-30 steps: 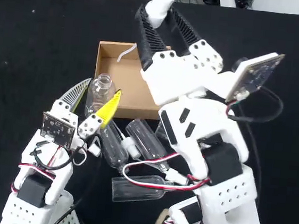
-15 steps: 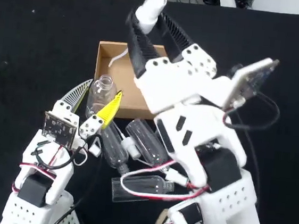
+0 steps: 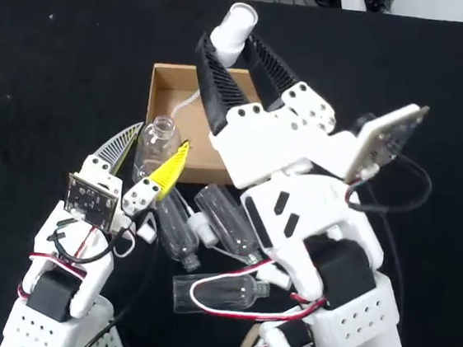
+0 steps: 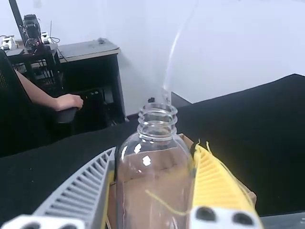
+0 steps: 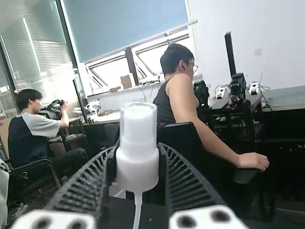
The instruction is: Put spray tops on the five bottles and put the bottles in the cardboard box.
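Currently on the capping step. Left gripper is closed on the body of an open bottle, grey and yellow fingers pressed against opposite sides. The bottle stands upright with its threaded neck free above the fingers, at about 8 o'clock of the cardboard box and just beside its near corner. I judge it is held low so that the mouth stays accessible from above.

Right gripper is raised over the far side of the box and clamps a white spray top by its collar, nozzle end up. The thin dip tube hangs from it toward the box floor. From the held bottle the top sits at about 1 o'clock, well apart and higher. In the left wrist view the tube shows faintly beyond the bottle mouth, not yet inside it.

Three more bottles lie on their sides on the black table, at 6 o'clock of the box: one nearest the left arm, one beside it, one nearer the arm bases. Whether any of them carries a top I cannot tell.

Judgement: early in the task, since none of the bottles I can see is in the box. Next move needs the tube tip guided into the mouth before lowering. The tube is springy and may catch the rim.
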Tool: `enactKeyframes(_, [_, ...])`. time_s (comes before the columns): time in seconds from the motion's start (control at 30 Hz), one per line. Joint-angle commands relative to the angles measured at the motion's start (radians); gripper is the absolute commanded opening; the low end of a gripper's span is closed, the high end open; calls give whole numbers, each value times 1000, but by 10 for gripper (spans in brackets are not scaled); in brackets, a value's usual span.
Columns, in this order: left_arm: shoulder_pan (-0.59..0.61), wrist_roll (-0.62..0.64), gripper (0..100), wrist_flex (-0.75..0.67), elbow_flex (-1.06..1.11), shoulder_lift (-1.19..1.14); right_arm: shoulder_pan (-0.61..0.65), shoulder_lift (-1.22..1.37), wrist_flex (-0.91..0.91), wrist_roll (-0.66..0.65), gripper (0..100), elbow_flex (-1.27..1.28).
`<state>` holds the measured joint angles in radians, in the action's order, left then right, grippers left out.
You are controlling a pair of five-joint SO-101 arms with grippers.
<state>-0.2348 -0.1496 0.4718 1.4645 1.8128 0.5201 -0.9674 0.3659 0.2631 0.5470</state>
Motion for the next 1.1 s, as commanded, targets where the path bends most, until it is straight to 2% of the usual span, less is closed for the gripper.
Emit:
enactKeyframes(0.0, [-2, -6, 105, -23, -19, 12, 11, -16, -5, 2, 11, -4])
enactKeyframes(0.5, [-2, -6, 105, -23, -19, 12, 14, 99, -57, 2, 11, -5])
enactKeyframes(0.73, [-2, -6, 105, -23, -15, 12, 14, 99, 80, 2, 11, -2])
enactKeyframes(0.97, [-2, -6, 105, -23, -19, 12, 14, 97, 84, 2, 11, 12])
enactKeyframes(1.07, [-2, -6, 105, -23, -18, 12, 12, 93, 75, 2, 11, -59])
